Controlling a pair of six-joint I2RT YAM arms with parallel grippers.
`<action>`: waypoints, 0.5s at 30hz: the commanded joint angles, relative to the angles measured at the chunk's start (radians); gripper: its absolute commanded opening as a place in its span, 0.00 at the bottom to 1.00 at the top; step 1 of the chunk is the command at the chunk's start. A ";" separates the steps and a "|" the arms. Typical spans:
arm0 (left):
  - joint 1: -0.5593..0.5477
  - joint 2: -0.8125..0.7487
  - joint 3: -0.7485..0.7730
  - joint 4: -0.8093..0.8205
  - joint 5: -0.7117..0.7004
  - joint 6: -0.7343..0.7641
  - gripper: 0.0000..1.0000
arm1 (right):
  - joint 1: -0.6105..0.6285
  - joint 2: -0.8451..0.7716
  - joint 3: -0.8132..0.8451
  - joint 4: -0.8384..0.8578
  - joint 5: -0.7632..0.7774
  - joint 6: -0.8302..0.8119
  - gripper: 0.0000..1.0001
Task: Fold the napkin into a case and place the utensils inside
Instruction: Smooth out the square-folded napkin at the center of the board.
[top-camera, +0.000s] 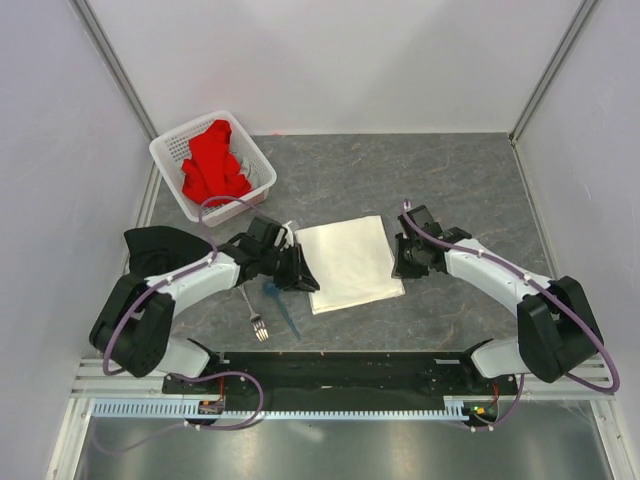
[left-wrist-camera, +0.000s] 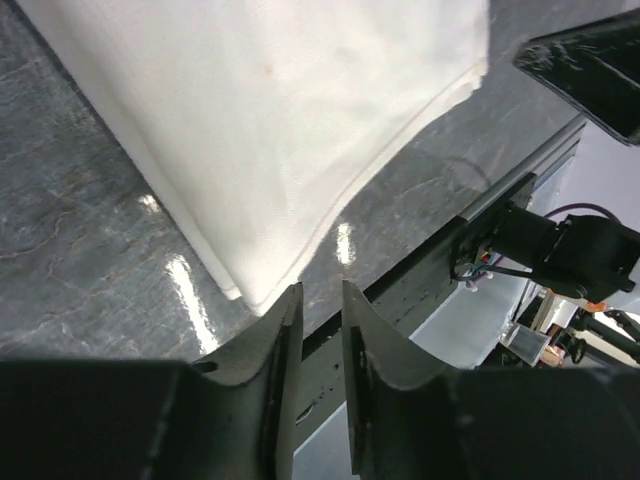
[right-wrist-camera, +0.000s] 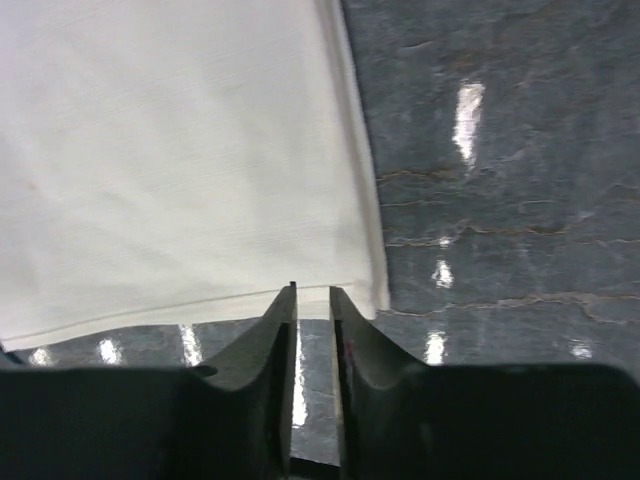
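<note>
The cream-white napkin (top-camera: 348, 262) lies folded flat in the middle of the table, as a rough square. It fills only part of the left wrist view (left-wrist-camera: 260, 130) and the right wrist view (right-wrist-camera: 170, 160). My left gripper (top-camera: 300, 272) sits low at the napkin's left near corner. Its jaws (left-wrist-camera: 322, 288) are shut to a thin slit with nothing between them. My right gripper (top-camera: 403, 258) sits at the napkin's right edge, its jaws (right-wrist-camera: 312, 290) also shut and empty, with the tips just short of the hem. The silver fork (top-camera: 253, 312) and the blue spoon (top-camera: 280, 300) lie on the table near-left of the napkin.
A white perforated basket (top-camera: 258, 160) holding a bright red cloth (top-camera: 212, 165) stands at the back left. A black cloth (top-camera: 160, 245) lies at the left edge behind my left arm. The black base rail (top-camera: 340, 370) runs along the near edge.
</note>
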 joint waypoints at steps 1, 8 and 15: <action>-0.006 0.081 -0.036 0.075 0.034 -0.002 0.26 | 0.015 0.013 -0.034 0.070 -0.067 0.012 0.21; -0.008 0.142 -0.137 0.131 -0.007 0.009 0.23 | -0.007 0.031 -0.148 0.116 0.019 0.013 0.14; -0.005 -0.005 -0.049 -0.003 -0.047 0.047 0.31 | -0.005 -0.048 -0.078 0.028 0.013 -0.010 0.13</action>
